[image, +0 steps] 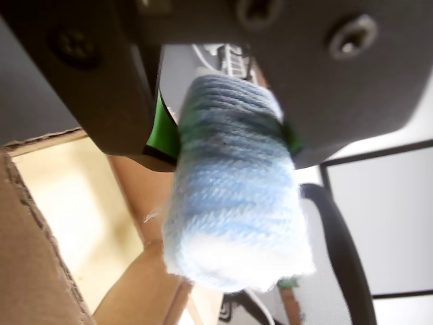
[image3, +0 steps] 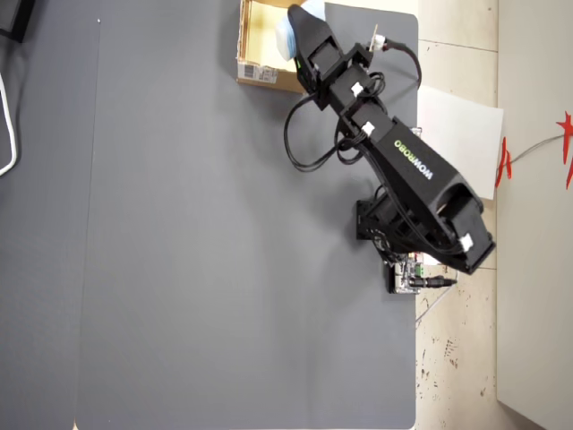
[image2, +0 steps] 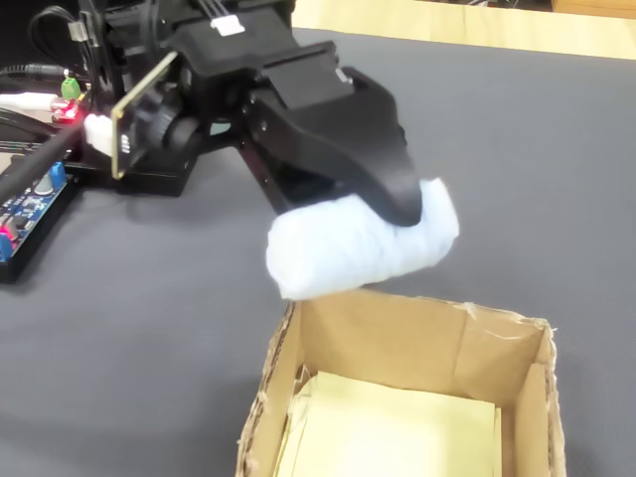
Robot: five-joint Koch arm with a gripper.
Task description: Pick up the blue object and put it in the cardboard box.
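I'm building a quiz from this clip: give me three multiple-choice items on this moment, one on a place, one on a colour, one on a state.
1. Where is the blue object?
A. On the mat
B. Held above the box's edge
C. Lying inside the box

2. What colour is the inside of the box?
A. Pale yellow
B. Red
C. Black

3. What is the gripper doing?
A. Open and empty
B. Shut on the blue object
C. Out of view

Answers:
1 B, the fixed view shows it in the air over the box's rim.
2 A, the floor looks yellowish.
3 B, the wrist view shows the jaws squeezing it.
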